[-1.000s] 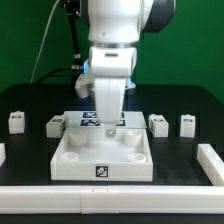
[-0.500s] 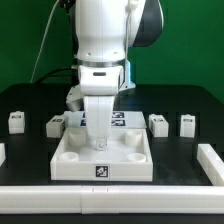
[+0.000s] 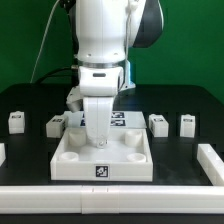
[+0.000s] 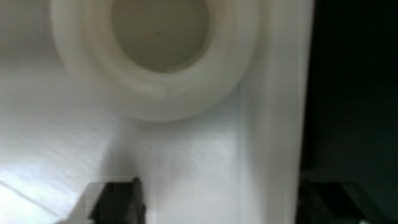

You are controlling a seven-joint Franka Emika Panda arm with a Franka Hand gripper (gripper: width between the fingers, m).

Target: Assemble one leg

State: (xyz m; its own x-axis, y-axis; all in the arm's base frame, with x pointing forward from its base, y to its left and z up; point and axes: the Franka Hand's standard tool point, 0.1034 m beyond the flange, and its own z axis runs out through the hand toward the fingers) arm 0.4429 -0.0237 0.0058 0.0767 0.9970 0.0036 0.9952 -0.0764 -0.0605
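Four legs stand loose on the table (image 3: 25, 105), two on each side of the tray (image 3: 70, 165); none is in your gripper (image 3: 98, 143). Your nearest leg (image 3: 55, 126) sits just off the tray's rear corner, toward the exterior view's left of the jaws. The fingers (image 4: 116, 200) are down beside a socket (image 4: 160, 40), straddling the tray's white surface; whether they clamp it, I cannot tell.

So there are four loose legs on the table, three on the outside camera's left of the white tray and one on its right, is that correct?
Not quite: it is two and two, not three and one. The exterior view shows leg and leg on its left of the white tray, and leg and leg on its right. The rest holds.
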